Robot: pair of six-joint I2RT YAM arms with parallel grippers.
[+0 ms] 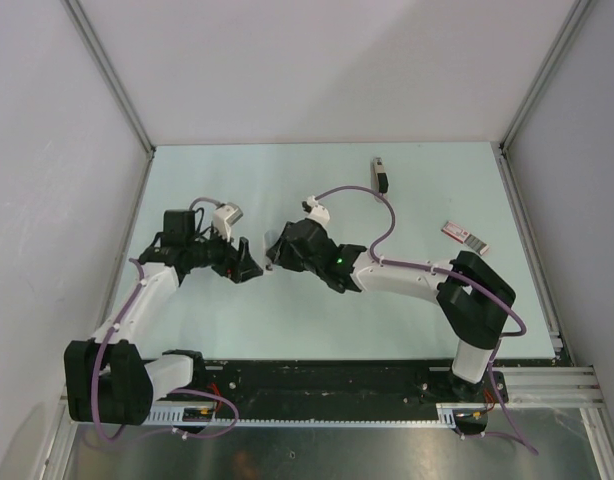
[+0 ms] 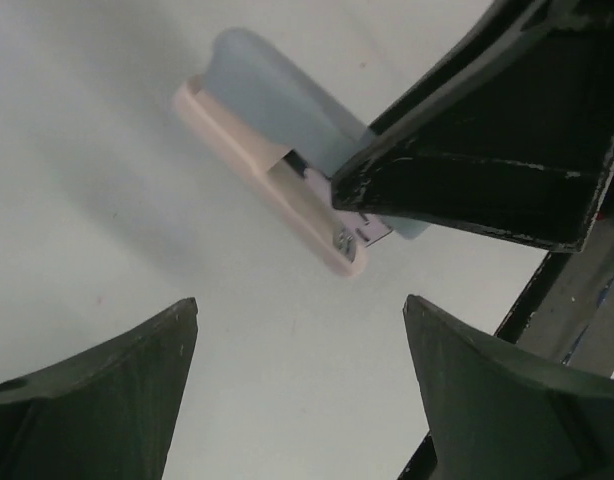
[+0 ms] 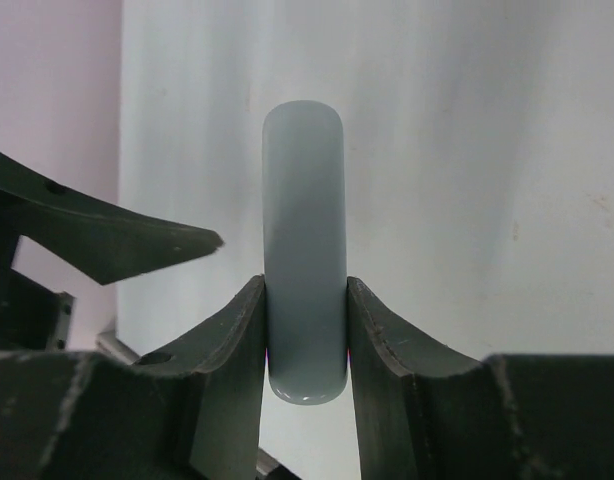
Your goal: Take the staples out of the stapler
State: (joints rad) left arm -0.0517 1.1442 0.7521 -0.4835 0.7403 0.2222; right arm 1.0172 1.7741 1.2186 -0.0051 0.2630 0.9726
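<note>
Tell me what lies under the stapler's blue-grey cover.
On the stapler, a cream base and metal tip show beneath the cover. The right gripper, clamping it, hides the rest; no staples visible.

The pale mint table (image 1: 287, 180) carries a small black-and-grey bar (image 1: 382, 172) at 1 o'clock and a flat red-and-white box (image 1: 465, 236) at 3 o'clock.

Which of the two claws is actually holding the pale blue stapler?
The right claw: it pinches the stapler from both sides, while the left claw gapes open, gripping nothing.
</note>
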